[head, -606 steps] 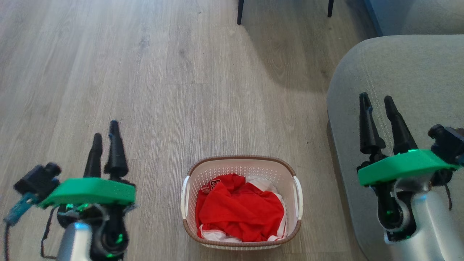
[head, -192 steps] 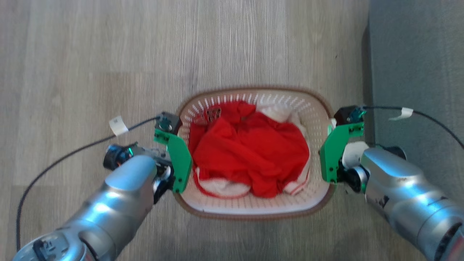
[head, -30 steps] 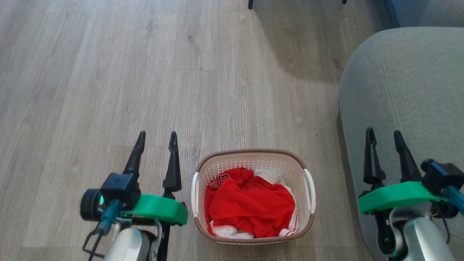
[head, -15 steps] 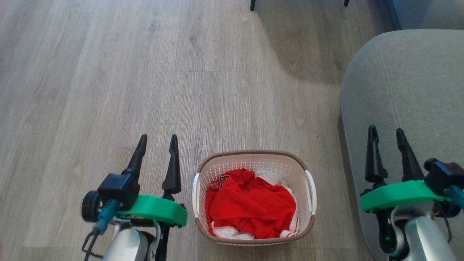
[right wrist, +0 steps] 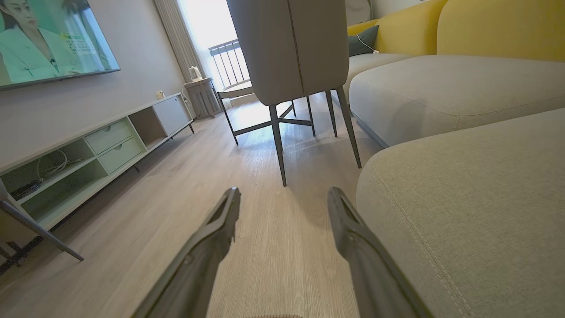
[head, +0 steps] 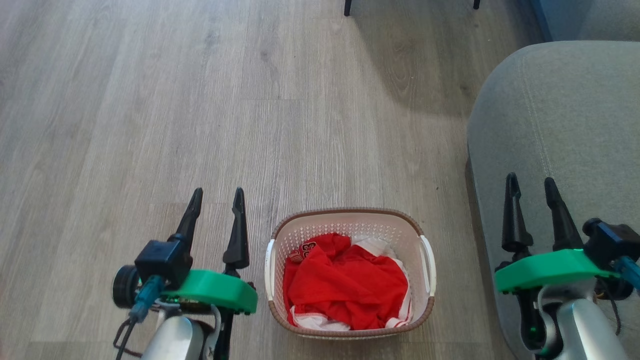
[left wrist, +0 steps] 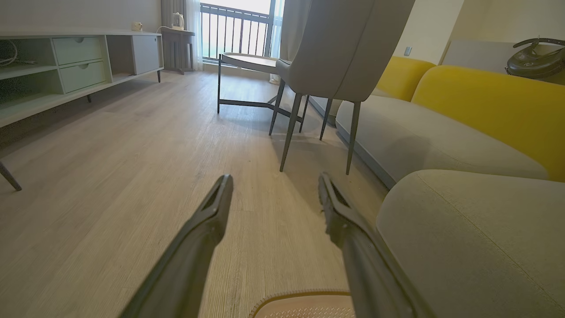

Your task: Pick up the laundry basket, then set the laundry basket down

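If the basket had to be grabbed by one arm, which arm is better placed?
Left, probably. The left gripper is open right beside the laundry basket, fingers pointing past its left side. The right gripper is open over the grey sofa, farther away.

We saw a pale grey wood-look floor point(head: 200, 100) running the length of the room, lit from a bright window point(left wrist: 238, 26) with a dark railing at the far end. Along one wall stood a low pale-green cabinet point(left wrist: 66, 66) with two drawers and open shelves; above it hung a television point(right wrist: 48, 39) that was switched on. A grey chair point(left wrist: 340, 44) on thin dark legs cast a shadow on the floor, and a small table point(left wrist: 247, 62) stood just beyond it. On the other side lay a grey sofa point(left wrist: 441, 145) with yellow back cushions point(left wrist: 485, 106). A kettle point(left wrist: 177, 20) stood on a stand by the window.
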